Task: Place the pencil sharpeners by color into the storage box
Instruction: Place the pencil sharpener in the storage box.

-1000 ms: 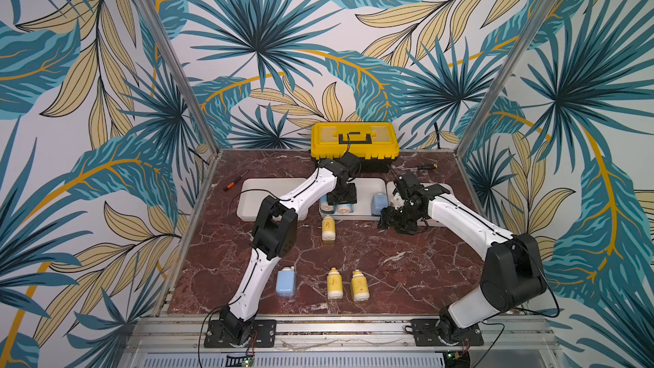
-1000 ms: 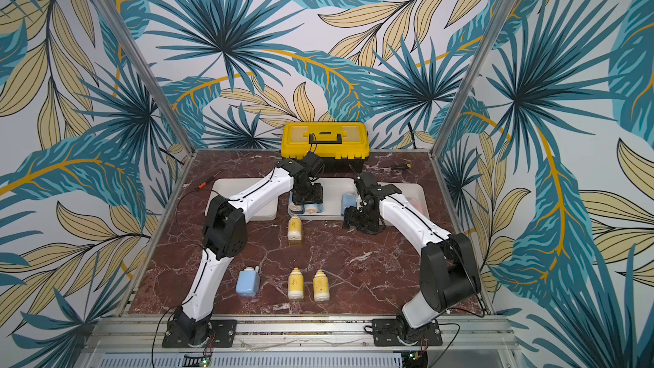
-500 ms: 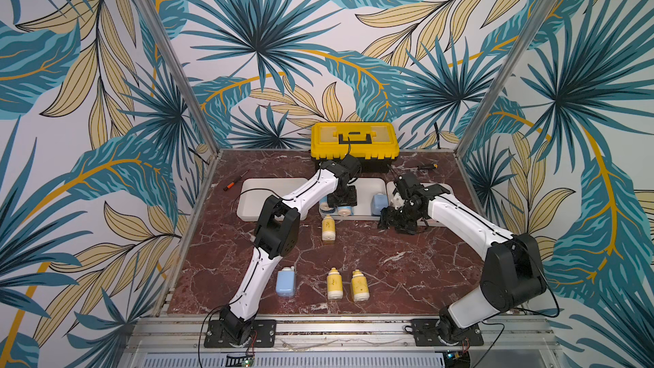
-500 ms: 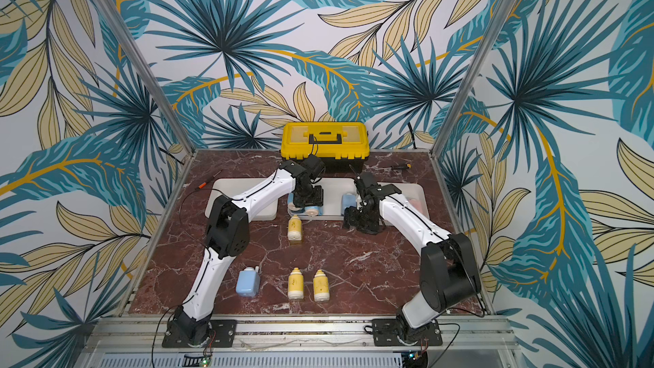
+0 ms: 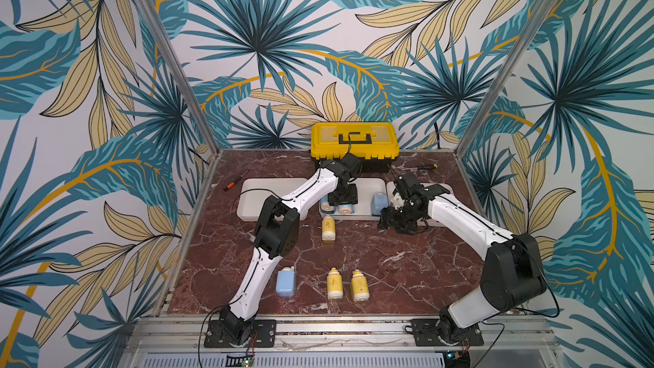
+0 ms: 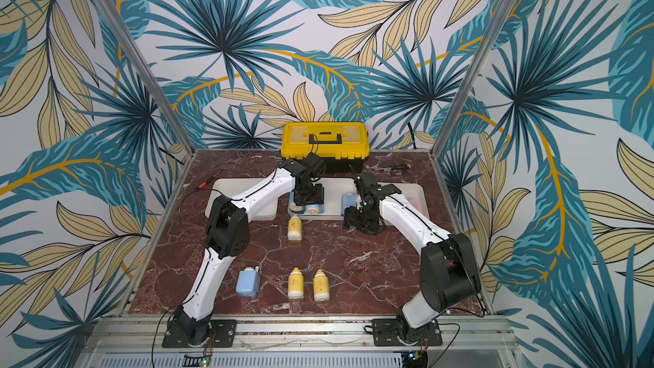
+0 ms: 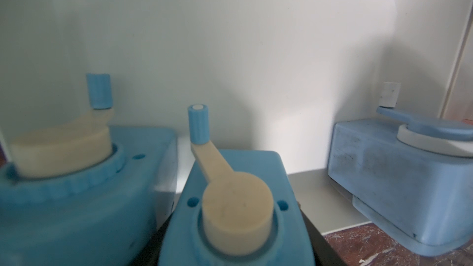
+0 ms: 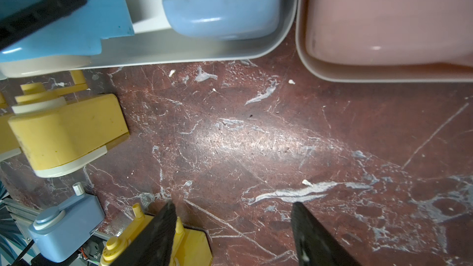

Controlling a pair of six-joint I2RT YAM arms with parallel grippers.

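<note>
Tool of left arm [image 5: 342, 195], centre of a top view, grips a blue sharpener [image 7: 238, 216] inside the middle tray [image 5: 365, 187]; tool of right arm [image 8: 233, 208] stands wide above the table [image 8: 256, 136].

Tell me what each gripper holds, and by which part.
Left gripper grips a blue sharpener by its body's two sides; right gripper is open, holding nothing.

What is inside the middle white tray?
Three light blue sharpeners sit in the middle tray: two side by side, one apart at the other end. The left gripper is over the pair, gripping one, so the tray floor beneath it cannot be seen.
</note>
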